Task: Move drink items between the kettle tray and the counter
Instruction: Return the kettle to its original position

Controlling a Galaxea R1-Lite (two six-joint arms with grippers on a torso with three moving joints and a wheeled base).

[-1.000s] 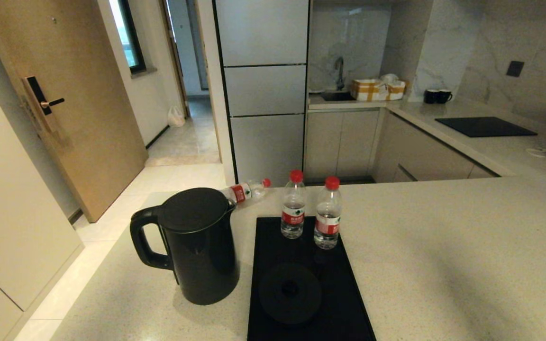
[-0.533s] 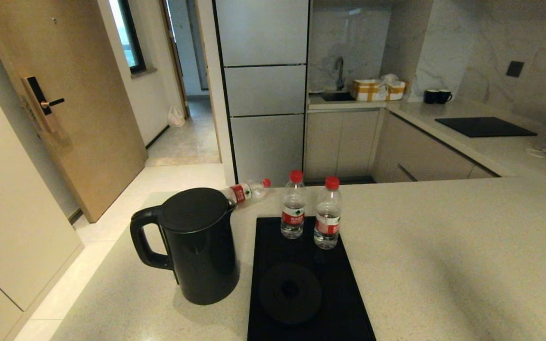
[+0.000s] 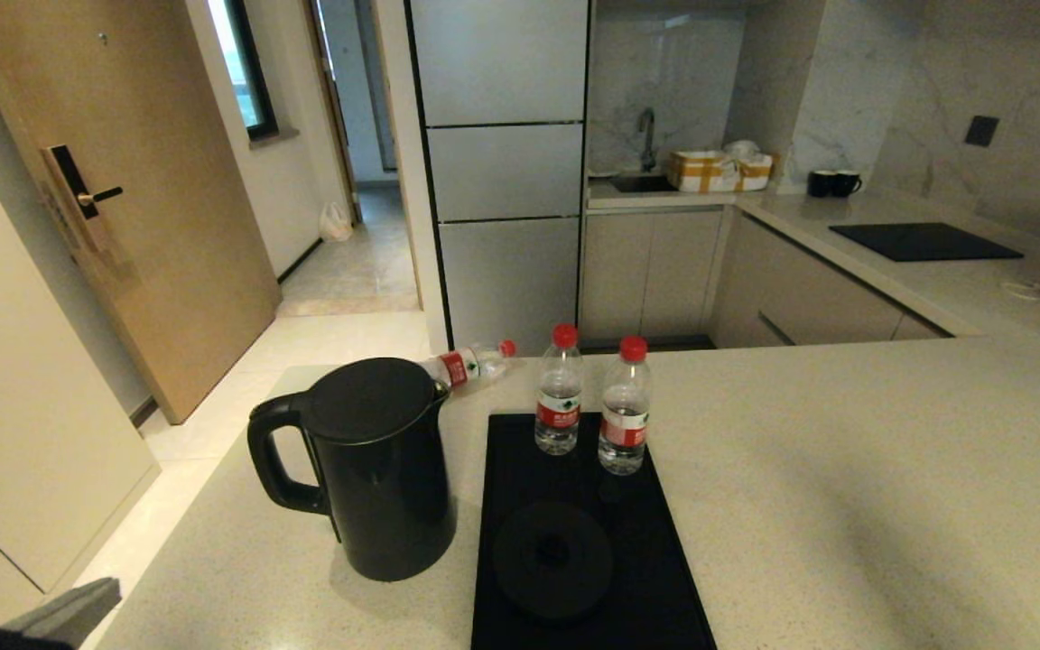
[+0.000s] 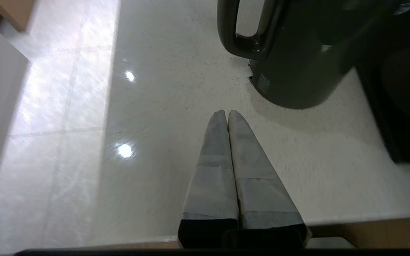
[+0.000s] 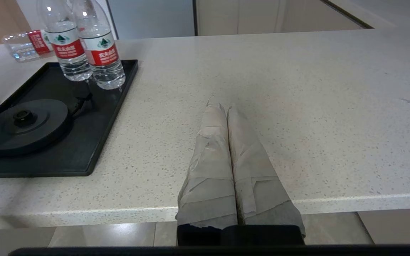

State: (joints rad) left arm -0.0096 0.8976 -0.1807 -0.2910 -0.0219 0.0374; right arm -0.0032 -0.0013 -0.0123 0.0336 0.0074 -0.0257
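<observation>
A tall glossy black kettle (image 3: 376, 469) with a loop handle and flat lid stands upright on the pale speckled worktop (image 3: 845, 469), just to the left of a thin black kettle tray (image 3: 628, 578) and not on it. On the tray, near its front, sits the round black base disc (image 3: 552, 558), bare. At the tray's far end 2 small clear water bottles stand upright side by side, the left bottle (image 3: 560, 397) and the right bottle (image 3: 625, 411), each with a red cap and a red-and-white label. A third bottle (image 3: 470, 363) of the same kind lies on its side on the worktop behind the kettle, near the far edge. The left gripper (image 4: 227, 113) hovers over the worktop beside the kettle's base, on its handle side, touching nothing; its jaws are pressed together and hold nothing. In the head view only a grey part of that arm shows at the lower left corner. The right gripper (image 5: 225, 106) hangs at the worktop's near edge to the right of the tray, well apart from the bottles, its jaws also pressed together and empty. Farther back, 2 dark mugs (image 3: 832, 183) and a black cooktop panel (image 3: 924, 241) sit on the side run of the worktop, and a wooden door (image 3: 123, 199) stands to the left.
</observation>
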